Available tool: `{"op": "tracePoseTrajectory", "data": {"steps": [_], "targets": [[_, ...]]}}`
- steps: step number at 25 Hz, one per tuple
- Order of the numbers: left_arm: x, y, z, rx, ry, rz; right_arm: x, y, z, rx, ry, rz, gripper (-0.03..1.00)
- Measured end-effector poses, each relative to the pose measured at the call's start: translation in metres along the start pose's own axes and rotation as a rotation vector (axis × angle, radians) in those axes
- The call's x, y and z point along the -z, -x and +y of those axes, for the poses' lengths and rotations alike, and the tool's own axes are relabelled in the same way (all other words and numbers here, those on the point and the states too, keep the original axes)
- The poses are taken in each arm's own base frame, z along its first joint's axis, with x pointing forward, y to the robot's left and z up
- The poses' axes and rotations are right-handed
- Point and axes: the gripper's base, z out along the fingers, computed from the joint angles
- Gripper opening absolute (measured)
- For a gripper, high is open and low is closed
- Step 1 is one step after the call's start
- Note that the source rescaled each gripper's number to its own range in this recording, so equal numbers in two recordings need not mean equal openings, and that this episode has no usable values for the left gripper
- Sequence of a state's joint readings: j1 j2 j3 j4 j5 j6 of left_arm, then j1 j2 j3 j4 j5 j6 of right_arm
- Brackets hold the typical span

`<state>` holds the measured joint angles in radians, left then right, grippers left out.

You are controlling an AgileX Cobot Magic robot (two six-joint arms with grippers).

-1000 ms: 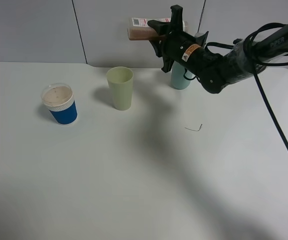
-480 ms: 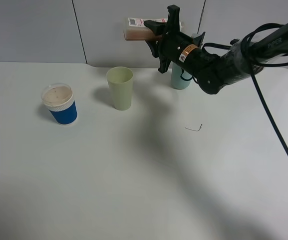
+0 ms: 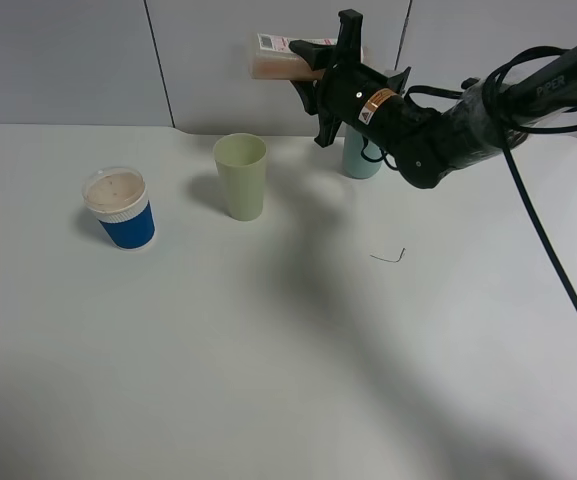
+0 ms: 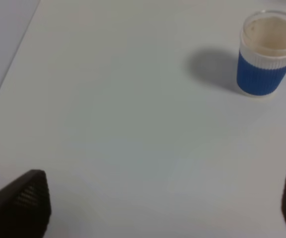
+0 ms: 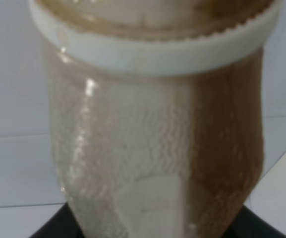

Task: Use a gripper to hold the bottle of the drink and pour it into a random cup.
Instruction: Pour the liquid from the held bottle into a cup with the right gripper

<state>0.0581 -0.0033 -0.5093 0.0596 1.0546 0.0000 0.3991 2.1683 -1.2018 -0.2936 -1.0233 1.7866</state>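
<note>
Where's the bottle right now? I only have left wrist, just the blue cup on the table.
Observer: Right gripper holds the bottle, lying on its side, high up.
Operator: Pouring?
Observer: No stream visible. Right wrist shows brown drink inside it.
Operator: Other cups?
Observer: Two more in the high view: a green cup right of the blue cup, and a pale blue cup partly hidden behind the gripper.
</note>
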Motion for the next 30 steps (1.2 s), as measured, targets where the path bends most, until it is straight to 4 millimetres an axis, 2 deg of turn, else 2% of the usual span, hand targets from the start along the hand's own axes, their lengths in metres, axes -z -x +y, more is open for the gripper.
{"op": "tracePoseTrajectory", "data": {"steps": [30], "targets": [[0.0, 0.0, 0.0, 0.0, 0.0, 0.0, 0.0003, 0.0011, 0.0074, -0.095, 0.082, -0.009, 0.01]]}}
